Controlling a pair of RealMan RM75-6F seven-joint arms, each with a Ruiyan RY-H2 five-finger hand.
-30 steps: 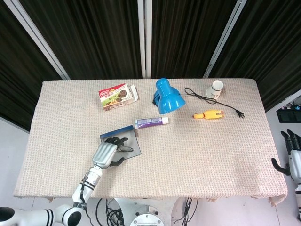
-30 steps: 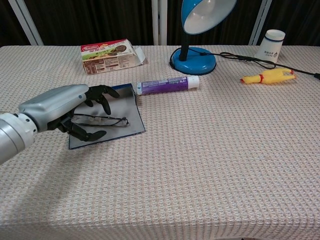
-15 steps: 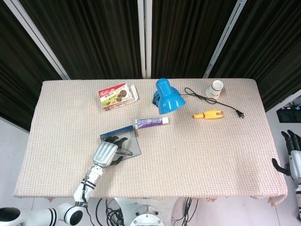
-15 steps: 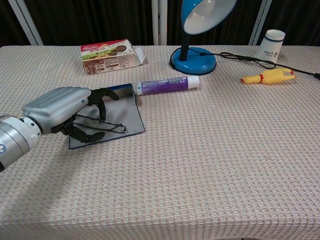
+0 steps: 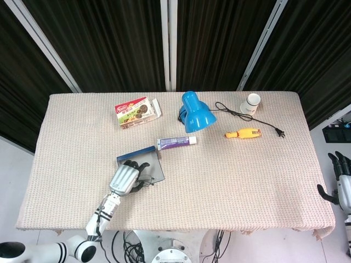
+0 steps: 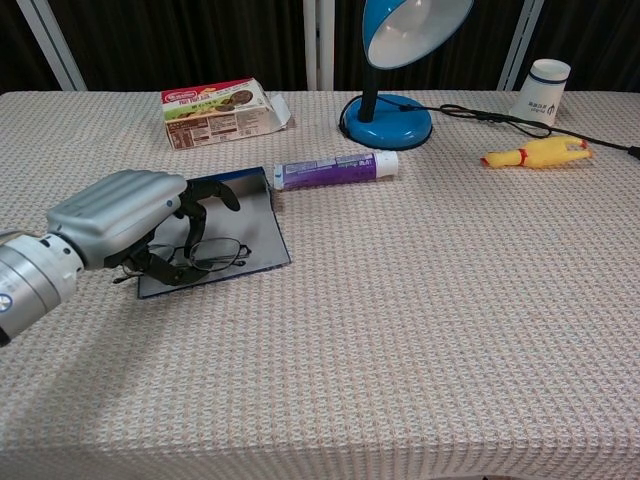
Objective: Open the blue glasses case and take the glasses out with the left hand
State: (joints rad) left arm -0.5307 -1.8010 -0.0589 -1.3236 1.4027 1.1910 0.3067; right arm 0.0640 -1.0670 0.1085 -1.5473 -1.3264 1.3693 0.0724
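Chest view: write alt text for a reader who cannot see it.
The robot's left hand pinches a pair of glasses in its fingers over the open blue glasses case lying flat on a woven table. Behind are a purple tube, a biscuit box, a blue desk lamp, a yellow rubber chicken and a paper cup.

A beige waffle-weave surface (image 6: pixel 420 330) carries a blue lamp (image 6: pixel 400 40), a purple-and-white tube (image 6: pixel 335 169) beside its base, a yellow toy chicken (image 6: pixel 535 153), a red-and-white box (image 6: pixel 222 111), and a silver hand (image 6: pixel 125 218) with black fingers (image 6: pixel 205 195).
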